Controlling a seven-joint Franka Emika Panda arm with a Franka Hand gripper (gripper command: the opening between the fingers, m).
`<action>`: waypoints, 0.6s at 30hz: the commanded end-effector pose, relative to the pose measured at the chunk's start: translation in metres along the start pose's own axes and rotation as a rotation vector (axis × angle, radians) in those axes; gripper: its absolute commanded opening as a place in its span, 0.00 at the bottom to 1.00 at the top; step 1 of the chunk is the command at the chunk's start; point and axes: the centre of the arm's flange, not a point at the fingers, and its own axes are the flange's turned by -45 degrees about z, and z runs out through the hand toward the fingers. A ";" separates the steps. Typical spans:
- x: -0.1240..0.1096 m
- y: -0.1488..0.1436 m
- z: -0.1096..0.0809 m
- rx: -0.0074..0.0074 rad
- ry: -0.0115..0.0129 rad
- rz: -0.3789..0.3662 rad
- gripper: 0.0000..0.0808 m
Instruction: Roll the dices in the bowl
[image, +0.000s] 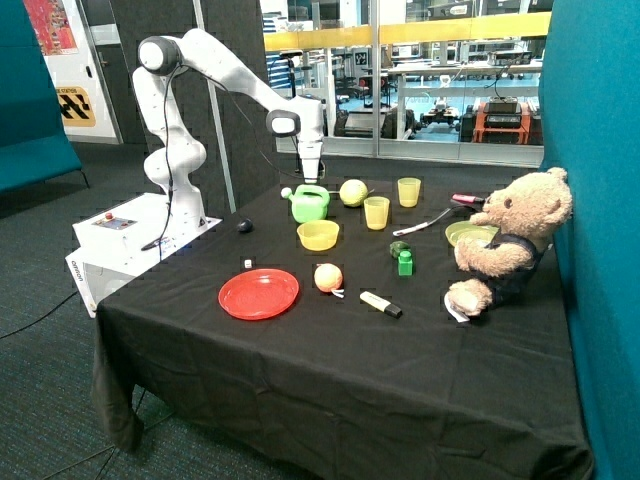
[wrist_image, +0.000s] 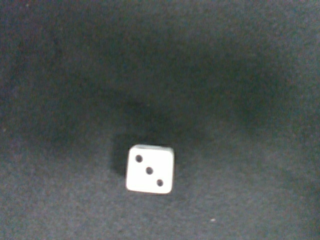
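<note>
Wrist view shows a white die (wrist_image: 150, 169), three pips up, lying on the black surface (wrist_image: 240, 75) straight beneath my claw (image: 311, 178), apart from the yellow bowl (image: 318, 235); whether my claw is parted I cannot tell.

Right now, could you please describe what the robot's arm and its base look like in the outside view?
The arm is white, built of rounded tubular links with dark grey caps at the joints. A thin black cable hangs along it. It stands on a white box-shaped base bearing a small red button. The gripper is a slim white piece at the arm's end; its fingers cannot be made out.
</note>
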 end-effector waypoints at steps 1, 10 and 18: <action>-0.006 -0.013 0.012 -0.0013 0.0003 -0.007 0.68; -0.009 -0.025 0.018 -0.0013 0.0003 -0.010 0.59; -0.009 -0.031 0.029 -0.0013 0.0003 0.004 0.60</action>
